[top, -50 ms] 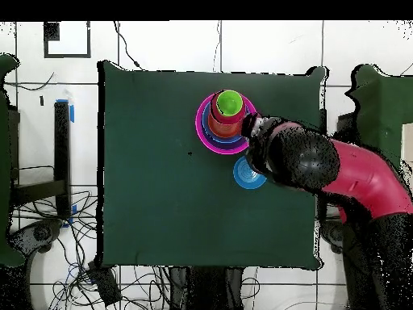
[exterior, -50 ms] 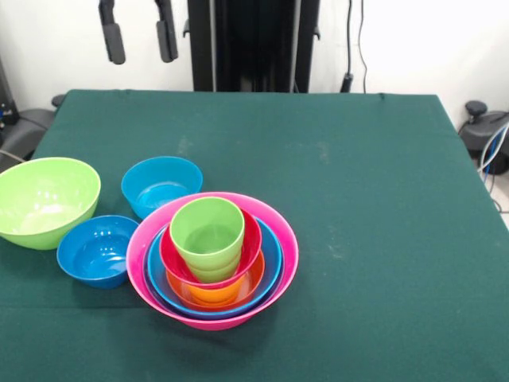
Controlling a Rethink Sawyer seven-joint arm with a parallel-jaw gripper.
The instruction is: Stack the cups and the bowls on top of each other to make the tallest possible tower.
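I found no writing, label, brand, number or sign that I could read in either view. The bowls, the cup and the green table cloth were plain, and my arm showed no lettering that I could make out.

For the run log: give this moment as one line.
gripper: open, raised, empty | tower: lime green cup on top | loose: lime green bowl, two blue bowls
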